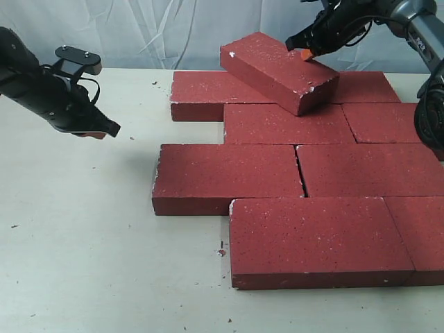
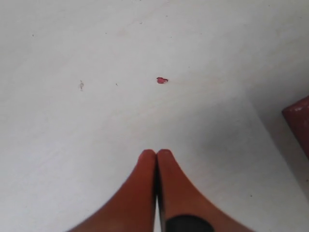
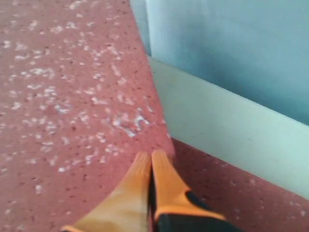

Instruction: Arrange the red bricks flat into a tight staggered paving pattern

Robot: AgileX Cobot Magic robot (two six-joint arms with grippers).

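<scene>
Several red bricks (image 1: 263, 123) lie flat in staggered rows on the white table (image 1: 69, 229). One more red brick (image 1: 277, 69) rests tilted on top of the back rows, lying askew. My right gripper (image 1: 305, 53) is shut with nothing in it, its orange tips at the far edge of that tilted brick (image 3: 63, 87). My left gripper (image 1: 111, 130) hovers over bare table left of the bricks, shut and empty; in the left wrist view its fingertips (image 2: 157, 153) point at white table, with a brick corner (image 2: 299, 121) at the frame's edge.
A pale blue-grey curtain (image 1: 139, 28) hangs behind the table. Small red crumbs (image 2: 161, 80) and specks lie on the table surface. The brick rows run to the right edge of the exterior view.
</scene>
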